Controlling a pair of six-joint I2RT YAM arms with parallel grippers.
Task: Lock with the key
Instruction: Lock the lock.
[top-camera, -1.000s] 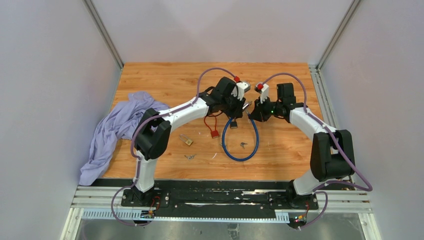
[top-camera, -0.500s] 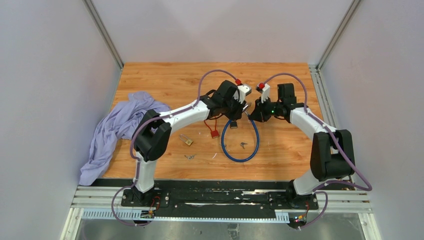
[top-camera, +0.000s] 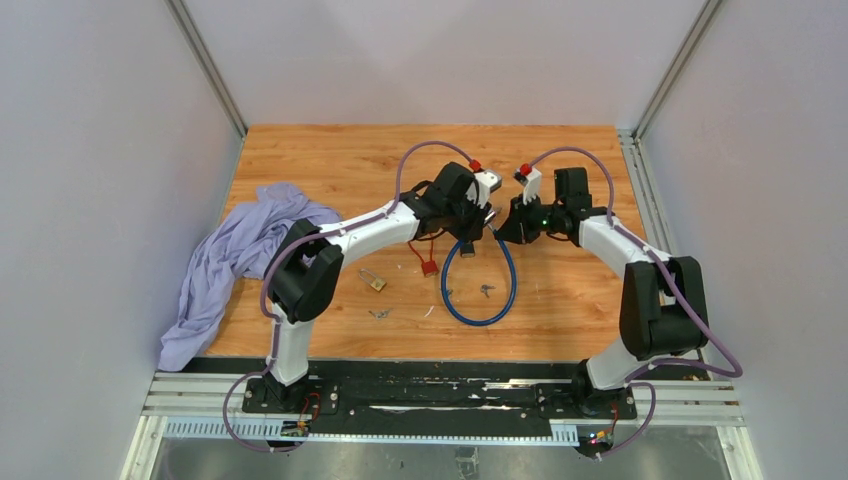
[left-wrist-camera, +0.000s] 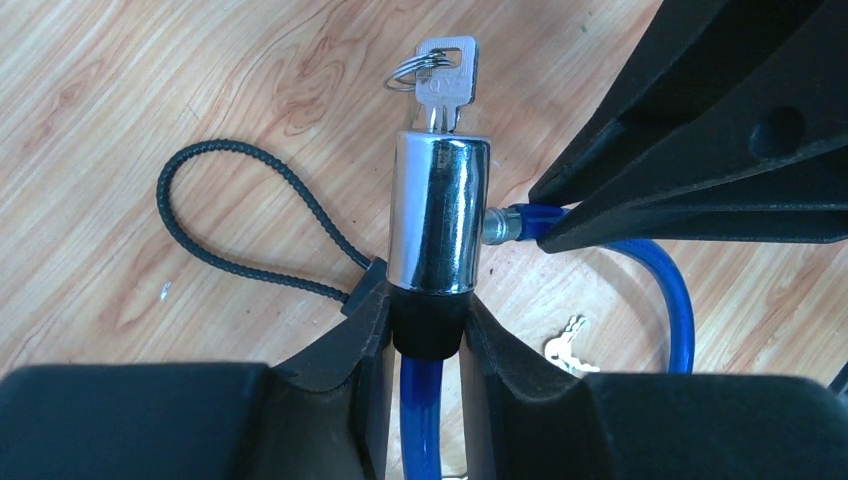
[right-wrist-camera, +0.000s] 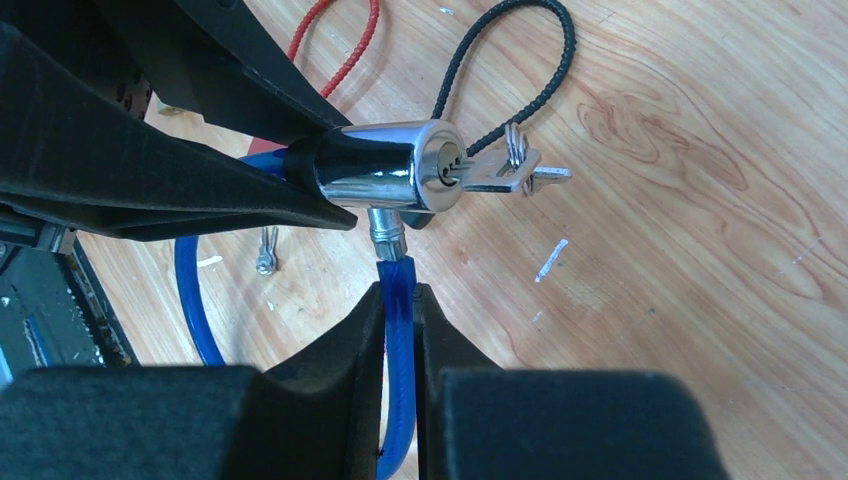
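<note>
Above the wooden counter's (top-camera: 330, 160) middle, the left gripper (left-wrist-camera: 427, 310) squeezes the shiny silver lock tube (left-wrist-camera: 437, 215), the right gripper (right-wrist-camera: 400, 295) pinches the blue cable (right-wrist-camera: 397, 272) going into its side, and the silver key (left-wrist-camera: 446, 85) sticks out its end.

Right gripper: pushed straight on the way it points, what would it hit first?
Probably the chrome lock barrel, directly ahead of the right gripper; the blue cable tip it grips already reaches the barrel's side.
</note>
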